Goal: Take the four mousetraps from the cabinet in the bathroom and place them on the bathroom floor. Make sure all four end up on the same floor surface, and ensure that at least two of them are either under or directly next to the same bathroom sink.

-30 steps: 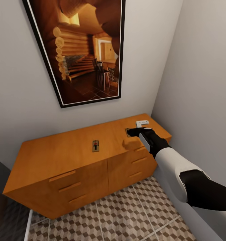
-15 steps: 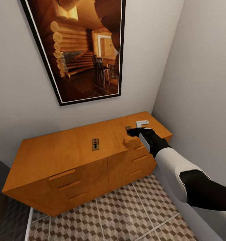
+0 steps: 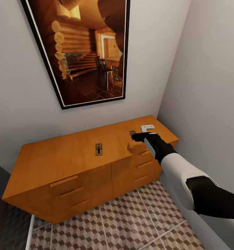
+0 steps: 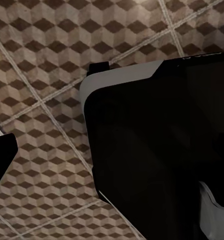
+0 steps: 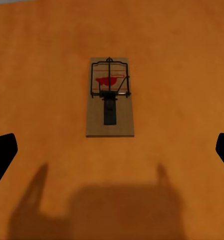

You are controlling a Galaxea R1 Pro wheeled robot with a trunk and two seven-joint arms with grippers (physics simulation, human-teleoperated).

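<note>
Orange-brown wooden cabinet (image 3: 75,163), six drawer fronts, standing on cube-patterned bathroom floor (image 3: 131,225). On its top: one mousetrap (image 3: 99,149) mid-surface; a second mousetrap (image 5: 110,98) toward the right end, lying flat, red mark showing, just ahead of the right gripper (image 3: 134,136). Right gripper fingers spread wide apart, holding nothing. Left gripper: state cannot be told. Framed picture (image 3: 85,52) on the wall above.

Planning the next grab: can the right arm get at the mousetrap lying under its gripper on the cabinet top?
Probably yes. The right gripper hangs over the mousetrap with its fingers spread wide to either side, and the cabinet top around the trap is bare, so nothing seems to block a straight descent.
</note>
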